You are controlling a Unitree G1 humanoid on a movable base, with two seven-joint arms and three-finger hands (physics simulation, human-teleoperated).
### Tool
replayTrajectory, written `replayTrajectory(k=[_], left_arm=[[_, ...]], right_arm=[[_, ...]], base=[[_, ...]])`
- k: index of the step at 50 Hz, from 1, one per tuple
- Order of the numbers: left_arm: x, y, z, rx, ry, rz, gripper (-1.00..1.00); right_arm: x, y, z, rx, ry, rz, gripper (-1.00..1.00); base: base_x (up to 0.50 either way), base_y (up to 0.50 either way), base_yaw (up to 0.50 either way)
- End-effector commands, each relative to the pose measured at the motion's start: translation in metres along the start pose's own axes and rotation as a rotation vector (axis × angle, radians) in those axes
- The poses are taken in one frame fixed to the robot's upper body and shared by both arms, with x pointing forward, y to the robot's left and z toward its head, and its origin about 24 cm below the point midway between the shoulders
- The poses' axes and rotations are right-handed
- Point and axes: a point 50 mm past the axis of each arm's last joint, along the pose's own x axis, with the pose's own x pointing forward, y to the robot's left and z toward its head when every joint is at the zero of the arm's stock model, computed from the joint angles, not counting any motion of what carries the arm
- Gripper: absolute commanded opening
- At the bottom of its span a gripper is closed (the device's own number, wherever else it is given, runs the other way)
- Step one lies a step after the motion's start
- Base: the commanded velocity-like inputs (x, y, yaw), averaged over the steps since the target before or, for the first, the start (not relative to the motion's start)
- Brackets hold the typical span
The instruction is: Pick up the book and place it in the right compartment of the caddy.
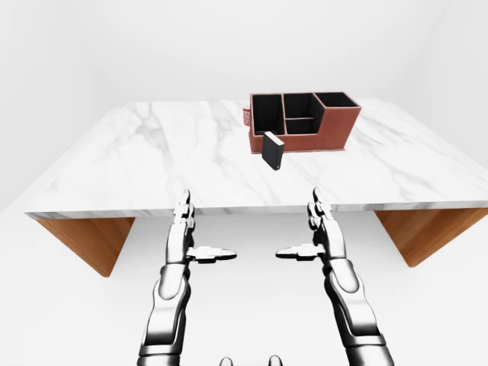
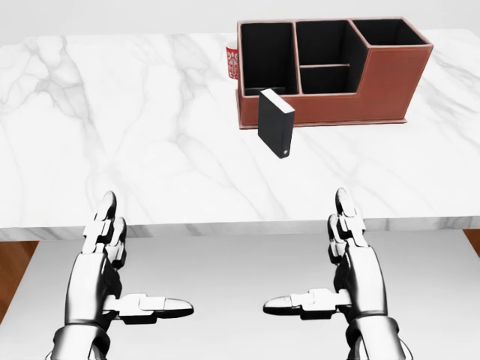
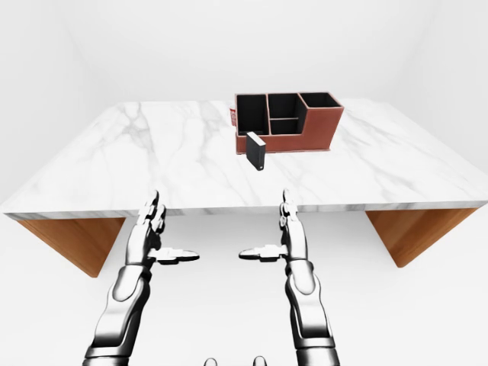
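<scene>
One desk (image 2: 112,135) with a marble top is carrying everything in view. Sitting on it toward its far right corner is one caddy (image 2: 382,82), showing four compartments: one long at its left, two small in the middle, one at its right. One dark book (image 2: 275,124) is standing upright just beside the caddy's near wall. One small red patterned object (image 2: 232,62) is peeking out at the caddy's left side. Two hands are showing, the left hand (image 2: 105,262) and the right hand (image 2: 352,262).

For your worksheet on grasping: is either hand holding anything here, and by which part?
Nothing is held. The left hand and right hand are open, short of the marble table; the upright black book stands untouched.
</scene>
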Motion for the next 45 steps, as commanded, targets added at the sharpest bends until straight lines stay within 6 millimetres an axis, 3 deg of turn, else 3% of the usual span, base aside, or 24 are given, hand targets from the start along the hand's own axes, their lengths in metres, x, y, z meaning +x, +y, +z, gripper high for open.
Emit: replayTrajectory(k=[1, 45], left_arm=[[0.0000, 0.0043, 0.0026, 0.013, -0.012, -0.004, 1.00], [-0.0007, 0.0023, -0.0012, 0.014, -0.003, -0.013, 1.00]], right_arm=[[0.0002, -0.0048, -0.0062, 0.011, 0.024, 0.015, 1.00], [-0.0025, 0.0005, -0.0119, 0.004, 0.038, 0.047, 1.00]], base=[[0.00, 0.00, 0.00], [0.00, 0.00, 0.00]])
